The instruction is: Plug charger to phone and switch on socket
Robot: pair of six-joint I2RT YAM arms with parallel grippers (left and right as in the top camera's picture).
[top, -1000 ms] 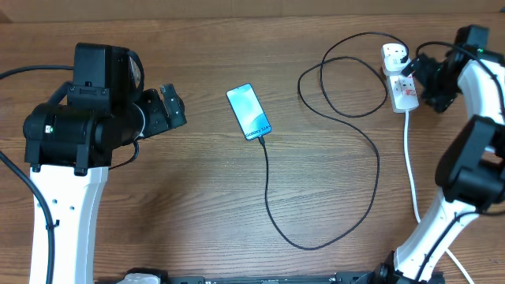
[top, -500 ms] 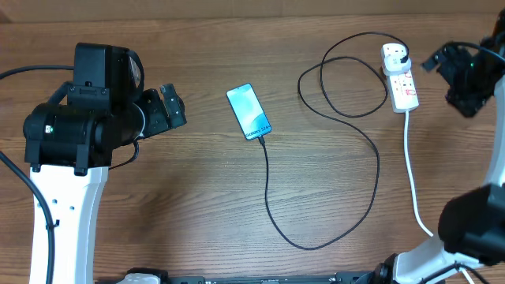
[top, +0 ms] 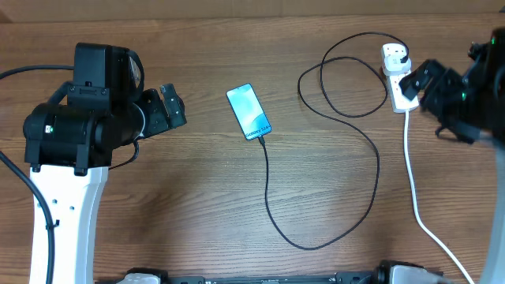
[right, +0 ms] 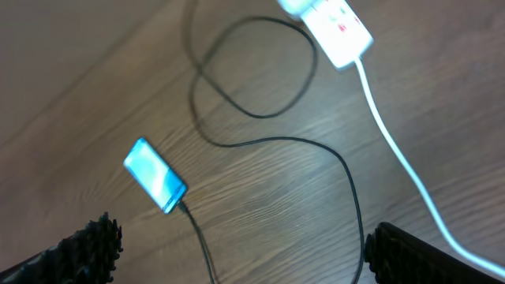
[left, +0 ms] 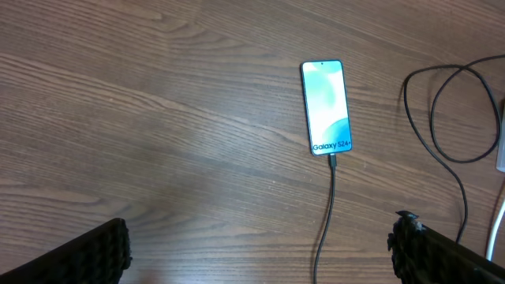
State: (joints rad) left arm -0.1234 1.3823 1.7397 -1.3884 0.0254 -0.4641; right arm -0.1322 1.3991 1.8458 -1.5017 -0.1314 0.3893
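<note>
Overhead, the slim smartphone with a bright cyan-blue screen (top: 248,112) lies flat on the brown wooden desk (top: 173,213). The long thin black charger cable (top: 266,189) meets its lower edge and loops away to the small white oblong power strip with red markings (right: 339,28) at the far right. The left gripper (top: 172,105) hangs well apart to the smartphone's left and the right gripper (top: 418,79) hovers over the strip's right side, both with jaws spread wide and empty.

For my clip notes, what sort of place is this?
Likely a robotics lab bench: wood-grain table, left arm and right arm beside it, phone cabled to a power strip.
</note>
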